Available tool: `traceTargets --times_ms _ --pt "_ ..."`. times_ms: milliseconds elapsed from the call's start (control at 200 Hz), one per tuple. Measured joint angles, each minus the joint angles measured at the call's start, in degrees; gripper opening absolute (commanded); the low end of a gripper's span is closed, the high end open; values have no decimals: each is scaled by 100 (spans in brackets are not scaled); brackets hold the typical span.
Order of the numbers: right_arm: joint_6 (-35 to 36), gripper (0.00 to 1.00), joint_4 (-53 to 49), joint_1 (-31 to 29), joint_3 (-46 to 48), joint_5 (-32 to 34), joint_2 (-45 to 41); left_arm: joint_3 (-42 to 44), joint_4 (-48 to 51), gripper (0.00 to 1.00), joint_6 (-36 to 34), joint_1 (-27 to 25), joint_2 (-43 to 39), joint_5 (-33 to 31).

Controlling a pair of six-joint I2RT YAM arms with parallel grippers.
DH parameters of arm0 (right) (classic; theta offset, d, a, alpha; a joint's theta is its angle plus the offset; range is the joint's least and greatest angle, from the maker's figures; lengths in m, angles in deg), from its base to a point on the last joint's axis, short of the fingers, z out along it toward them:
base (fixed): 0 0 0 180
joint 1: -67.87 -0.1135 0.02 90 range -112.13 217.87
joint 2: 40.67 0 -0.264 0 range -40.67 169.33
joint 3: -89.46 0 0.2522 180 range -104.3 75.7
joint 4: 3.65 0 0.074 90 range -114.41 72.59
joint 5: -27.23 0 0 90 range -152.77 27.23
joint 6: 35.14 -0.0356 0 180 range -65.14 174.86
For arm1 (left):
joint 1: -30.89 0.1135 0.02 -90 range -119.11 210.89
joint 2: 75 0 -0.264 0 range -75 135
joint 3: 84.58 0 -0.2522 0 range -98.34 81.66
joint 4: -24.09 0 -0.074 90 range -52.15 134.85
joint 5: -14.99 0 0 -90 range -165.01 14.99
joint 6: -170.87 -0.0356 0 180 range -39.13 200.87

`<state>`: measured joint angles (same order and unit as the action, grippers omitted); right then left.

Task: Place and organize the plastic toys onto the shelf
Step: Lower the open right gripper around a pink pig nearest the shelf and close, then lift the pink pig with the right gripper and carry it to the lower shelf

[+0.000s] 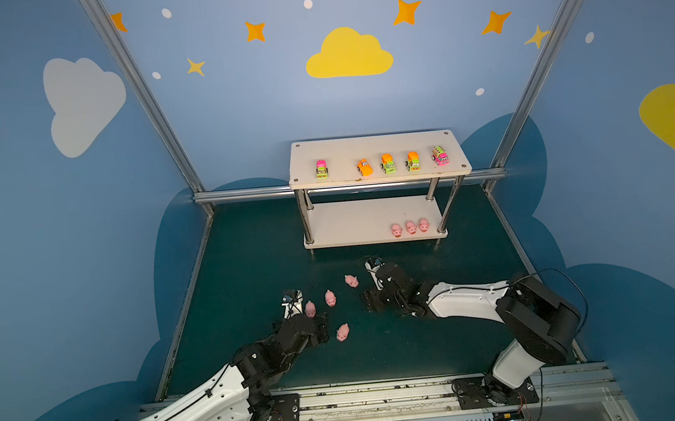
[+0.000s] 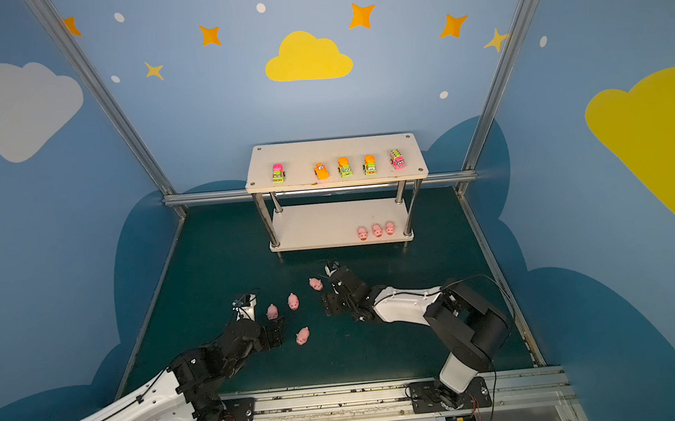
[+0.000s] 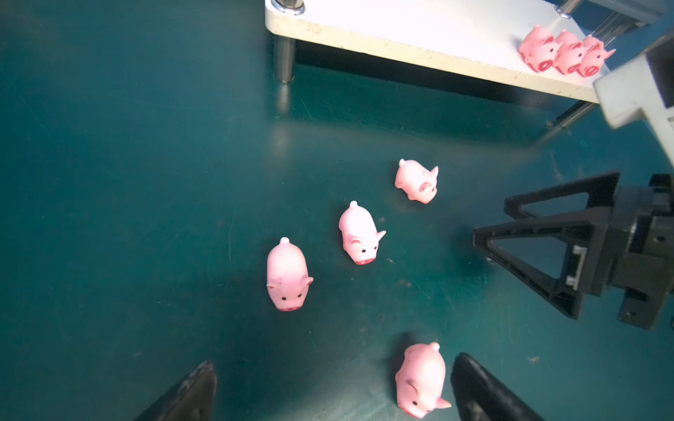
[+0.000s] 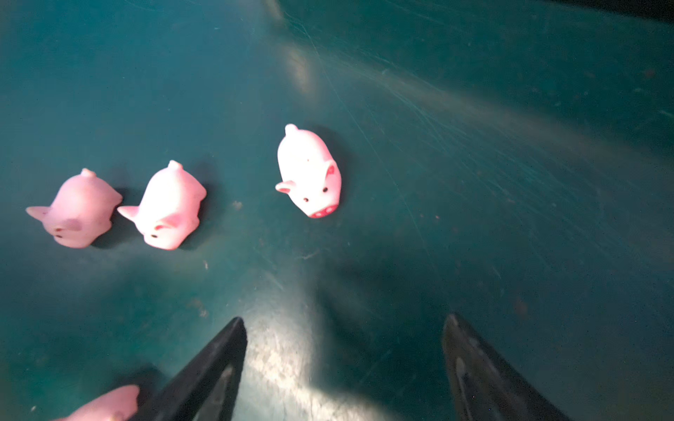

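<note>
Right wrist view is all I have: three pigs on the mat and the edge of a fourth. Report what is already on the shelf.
Observer: Three pigs stand in a row on the lower board of the shelf, at its right end in both top views.
Operator: Now give me the top board.
Observer: Five toy vehicles stand in a line along it.
Operator: Tell me what the left gripper is doing.
Observer: It is open, and one loose pig lies right beside one of its fingers.
</note>
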<state>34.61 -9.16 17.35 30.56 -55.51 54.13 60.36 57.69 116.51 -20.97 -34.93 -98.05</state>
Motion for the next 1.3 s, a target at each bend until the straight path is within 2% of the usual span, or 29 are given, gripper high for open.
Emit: traceTargets --times_ms 731,1297 --pt "278 75 354 7 -1139 -363 1191 0 -11 100 -90 181 -118 -17" --pt "313 61 262 76 -1622 -531 1727 105 -190 100 -90 487 -109 116"
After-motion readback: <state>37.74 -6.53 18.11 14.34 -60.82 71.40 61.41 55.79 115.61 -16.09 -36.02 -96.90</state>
